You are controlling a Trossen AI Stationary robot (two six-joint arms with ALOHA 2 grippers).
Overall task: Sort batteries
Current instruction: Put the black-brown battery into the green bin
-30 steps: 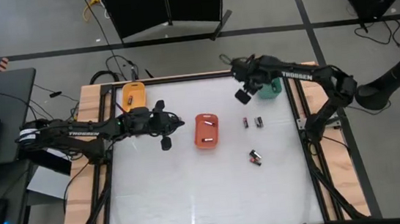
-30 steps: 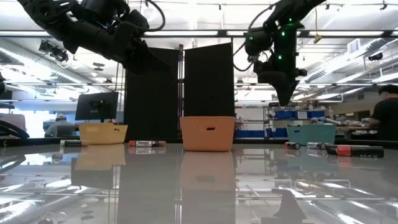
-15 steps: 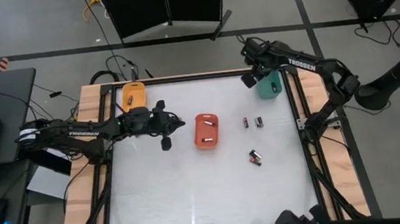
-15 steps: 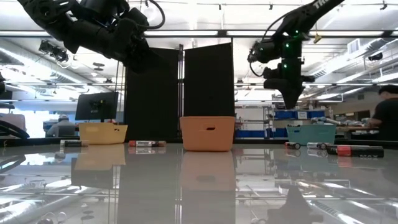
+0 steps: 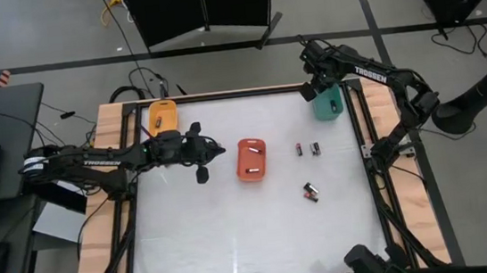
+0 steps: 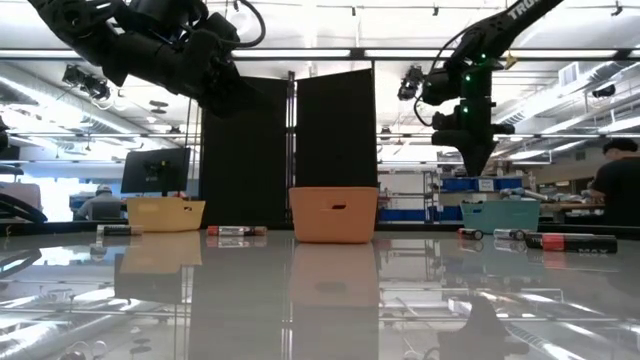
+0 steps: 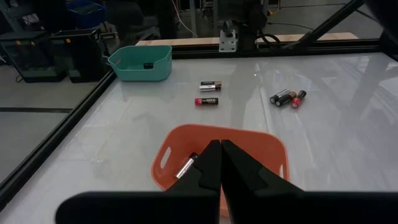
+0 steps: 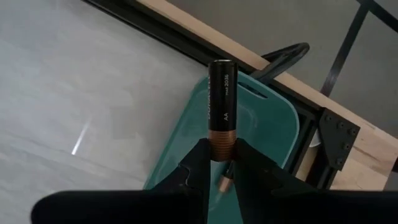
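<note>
The right hand (image 8: 222, 163) is raised in the air, its two dark fingers clamped on the copper-coloured end of a battery (image 8: 222, 102). The battery is black for most of its length and stands out straight from the fingertips. Small writing on its side reads "AA" beside some digits, which cannot be made out for certain. Directly under the held battery is a teal tray (image 8: 258, 137) with rounded corners, and one more small cell (image 8: 224, 182) lies on its floor close to the fingers. In the high view, this hand (image 5: 319, 84) hangs over the teal tray (image 5: 338, 109) at the far right corner of the bench (image 5: 235, 236). White letters on the right arm read "TROSSEN".

Further from the right hand, towards the middle of the bench, two batteries (image 5: 307, 149) lie side by side, touching, with a third just apart. A second group of three lies beyond them, close together. Some of these have reddish bands. Their printed labels are too small to read.

Beyond the loose cells stands a red-orange tray (image 5: 251, 160), with small cells inside it. The left hand (image 5: 199, 154) hangs just beside that tray, on the side away from the right hand. Its fingers (image 7: 211, 168) are pressed together and carry nothing. Below them, a cell with a silvery end (image 7: 186, 167) rests in the tray. The left arm also bears the word "TROSSEN".

Furthest from the right hand, at the opposite far corner, an orange tray (image 5: 163, 116) holds one small dark cell.
</note>
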